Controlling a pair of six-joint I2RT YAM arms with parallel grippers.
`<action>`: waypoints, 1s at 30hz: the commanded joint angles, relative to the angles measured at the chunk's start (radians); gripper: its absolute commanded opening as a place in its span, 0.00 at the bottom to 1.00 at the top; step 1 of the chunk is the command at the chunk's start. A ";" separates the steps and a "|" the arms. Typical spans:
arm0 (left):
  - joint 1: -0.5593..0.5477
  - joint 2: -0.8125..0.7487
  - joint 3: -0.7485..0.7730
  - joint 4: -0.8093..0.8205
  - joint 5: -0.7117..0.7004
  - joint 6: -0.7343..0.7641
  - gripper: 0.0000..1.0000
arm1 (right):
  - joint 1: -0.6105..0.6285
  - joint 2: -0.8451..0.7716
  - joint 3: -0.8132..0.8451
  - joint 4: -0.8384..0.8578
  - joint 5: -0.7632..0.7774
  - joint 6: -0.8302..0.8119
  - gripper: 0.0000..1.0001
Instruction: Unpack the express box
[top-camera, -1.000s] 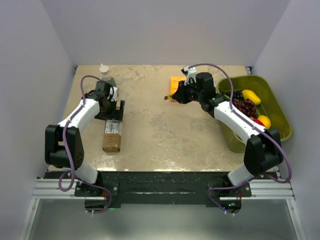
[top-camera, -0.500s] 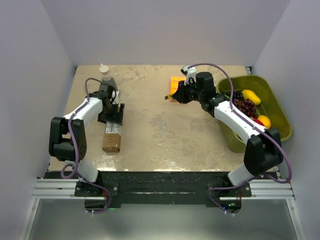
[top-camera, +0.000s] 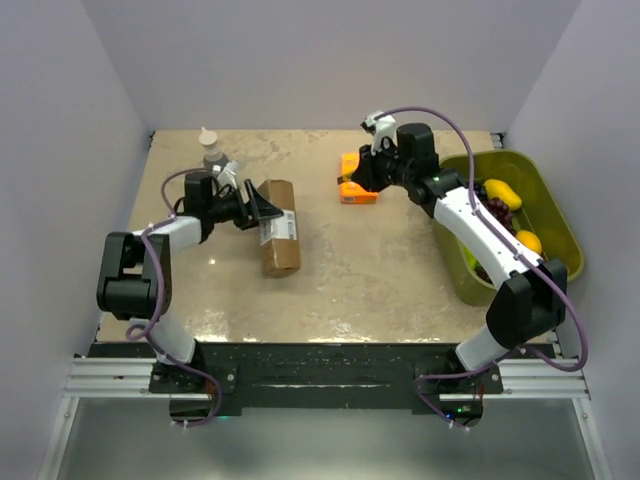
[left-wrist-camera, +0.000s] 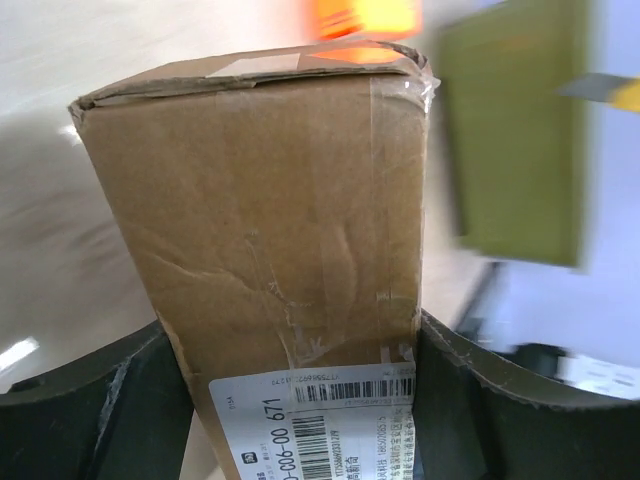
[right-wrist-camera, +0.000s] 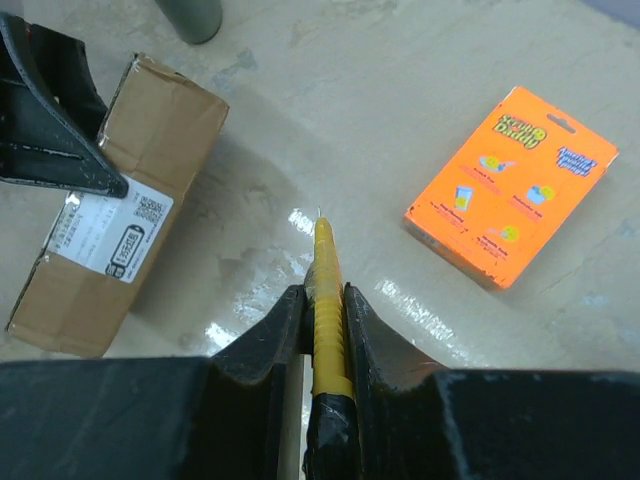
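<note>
The express box (top-camera: 281, 228) is a brown carton with a white label, held in the air left of the table's middle. My left gripper (top-camera: 262, 205) is shut around its middle from the left. In the left wrist view the box (left-wrist-camera: 270, 220) fills the gap between both fingers (left-wrist-camera: 500, 410). My right gripper (top-camera: 352, 182) is shut on a yellow cutter (right-wrist-camera: 326, 285) and hovers by the flat orange box (top-camera: 358, 183). The right wrist view shows the cutter tip pointing at bare table between the express box (right-wrist-camera: 110, 210) and the orange box (right-wrist-camera: 510, 185).
A green bin (top-camera: 560, 215) with fruit stands at the right edge. A grey bottle (top-camera: 212, 152) stands at the back left, behind the left gripper. Walls close in the table on three sides.
My left gripper has lifted and carried the express box right and farther back, turning it slightly. My right gripper has shifted back and right, over the orange box, still holding the cutter.
</note>
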 joint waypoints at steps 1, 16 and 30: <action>-0.053 0.103 -0.082 0.926 0.287 -0.558 0.56 | -0.002 0.060 0.144 -0.097 0.025 -0.048 0.00; -0.110 0.040 0.179 0.129 0.024 0.008 0.52 | -0.005 0.091 0.216 -0.141 0.091 -0.073 0.00; -0.136 0.012 0.496 -0.694 -0.273 0.768 0.50 | -0.125 0.066 0.207 -0.118 0.060 -0.033 0.00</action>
